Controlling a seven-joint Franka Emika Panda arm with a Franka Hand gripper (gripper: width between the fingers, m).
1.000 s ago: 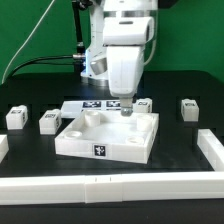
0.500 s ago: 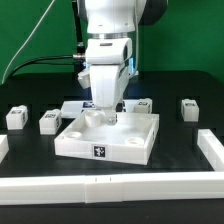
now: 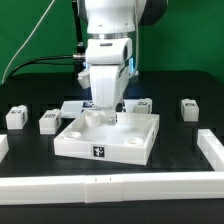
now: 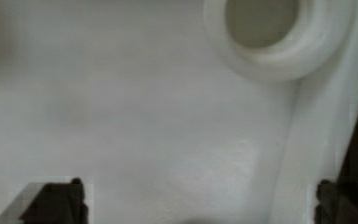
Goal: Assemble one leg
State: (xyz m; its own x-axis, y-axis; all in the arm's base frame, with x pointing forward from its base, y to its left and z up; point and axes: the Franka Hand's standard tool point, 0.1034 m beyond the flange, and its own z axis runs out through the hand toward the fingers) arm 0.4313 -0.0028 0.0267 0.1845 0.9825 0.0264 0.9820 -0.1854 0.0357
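Observation:
The large white square panel (image 3: 105, 138) lies flat mid-table with round sockets at its corners. My gripper (image 3: 106, 108) hangs low over the panel's back part, near the back-left socket (image 3: 90, 117). In the wrist view the gripper (image 4: 202, 205) is open, its dark fingertips (image 4: 55, 200) wide apart with only the panel surface (image 4: 149, 110) and one round socket (image 4: 274, 35) below. Small white legs stand loose on the table: two on the exterior view's left (image 3: 14, 117) (image 3: 48, 122) and one on the right (image 3: 189, 108). None is held.
The marker board (image 3: 88, 104) lies behind the panel, partly hidden by the arm. Another small white tagged block (image 3: 143, 103) sits at the panel's back right. White rails run along the front (image 3: 100, 184) and the right (image 3: 211, 148).
From one second ago the arm has swung toward the exterior view's left, from the panel's back-right socket to its back-left part. Over the last half second nothing has moved.

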